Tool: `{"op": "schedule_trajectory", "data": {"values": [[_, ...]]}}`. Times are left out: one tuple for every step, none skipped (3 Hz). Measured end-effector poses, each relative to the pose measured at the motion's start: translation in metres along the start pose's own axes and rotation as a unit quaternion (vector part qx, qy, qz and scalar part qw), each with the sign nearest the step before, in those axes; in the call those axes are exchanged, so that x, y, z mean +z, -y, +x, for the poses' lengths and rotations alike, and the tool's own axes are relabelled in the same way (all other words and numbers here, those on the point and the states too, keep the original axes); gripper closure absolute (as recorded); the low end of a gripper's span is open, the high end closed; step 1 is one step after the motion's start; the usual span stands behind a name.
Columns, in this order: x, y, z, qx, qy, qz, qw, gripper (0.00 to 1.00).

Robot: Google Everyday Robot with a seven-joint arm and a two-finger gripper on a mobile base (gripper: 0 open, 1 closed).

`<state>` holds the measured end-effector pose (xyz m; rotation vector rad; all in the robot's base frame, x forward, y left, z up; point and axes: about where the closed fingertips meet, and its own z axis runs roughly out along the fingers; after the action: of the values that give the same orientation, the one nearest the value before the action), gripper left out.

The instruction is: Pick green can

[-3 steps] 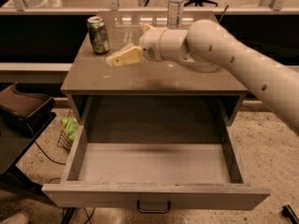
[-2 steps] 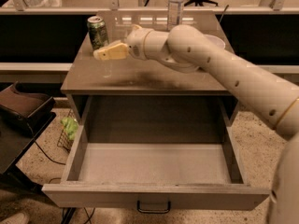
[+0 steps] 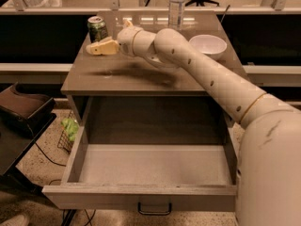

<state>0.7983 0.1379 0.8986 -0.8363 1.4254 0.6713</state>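
Note:
The green can (image 3: pixel 97 28) stands upright at the back left of the table top (image 3: pixel 117 76), with a silver top. My gripper (image 3: pixel 94 48) reaches in from the right on a long white arm and sits just in front of and below the can, its pale fingers (image 3: pixel 104 46) pointing left, close to the can's base. Nothing is held.
A clear plastic bottle (image 3: pixel 176 6) stands at the back middle. A white bowl (image 3: pixel 207 45) sits at the right behind my arm. An open drawer (image 3: pixel 150 168) juts out below the table. A dark chair (image 3: pixel 23 112) and a wire basket (image 3: pixel 68 131) are at the left.
My gripper has moved left and toward the back of the table, from in front of the can's right side to right up against the can's front.

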Motion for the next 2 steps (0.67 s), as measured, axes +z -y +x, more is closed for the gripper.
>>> {"op": "schedule_trajectory", "data": {"values": [[0.027, 0.014, -0.001, -0.027, 0.011, -0.011, 0.9995, 0.0], [0.057, 0.027, -0.008, -0.039, 0.012, -0.025, 0.9988, 0.17]]}}
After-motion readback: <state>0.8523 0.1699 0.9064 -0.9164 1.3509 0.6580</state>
